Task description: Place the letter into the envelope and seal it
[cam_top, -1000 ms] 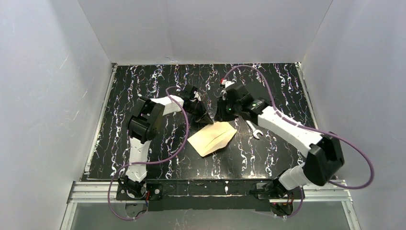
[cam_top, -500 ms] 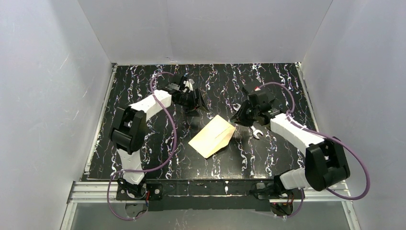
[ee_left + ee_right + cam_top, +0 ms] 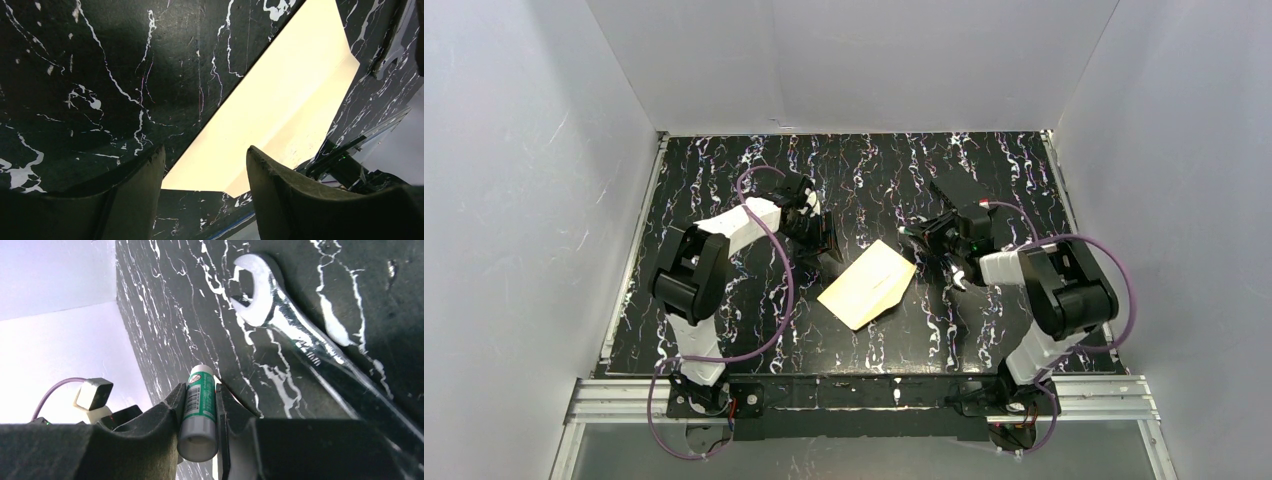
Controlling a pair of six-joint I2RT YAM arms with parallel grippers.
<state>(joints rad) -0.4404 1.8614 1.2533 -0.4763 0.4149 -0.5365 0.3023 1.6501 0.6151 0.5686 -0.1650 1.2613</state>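
Flagging risks first. The cream-white flat paper envelope (image 3: pixel 867 285) lies loose on the black, white-veined marble-pattern table (image 3: pixel 714 175), and nothing is pinning it. Press glue onto it like that and it will likely skate or rotate. I'd pin it with the left before the right comes in.

Your right gripper (image 3: pixel 200 390) is clamped across the barrel of the white glue stick with the green label (image 3: pixel 199 410). Side load could tilt the stick in that hold. I can't tell whether the cap is on. The shiny steel open-end wrench (image 3: pixel 280 320) lies on the table close by that gripper. A low sweep toward the envelope could clip it and shove it into the paper.

The tan paper letter isn't visible in any view. It could be inside already, but I can't confirm that. I can't tell if the flap is down either, since only a crease line shows. Check both before you glue.

Your left gripper (image 3: pixel 205 152) is spread wide and holds nothing. In its wrist view the envelope's long edge runs diagonally across the gap between the two fingers (image 3: pixel 145 175), with one corner showing between the tips. The paper sits beyond the tips, not between the pads. From above, that gripper is just beside the envelope's far edge. The right one is near its right end, apart from it.
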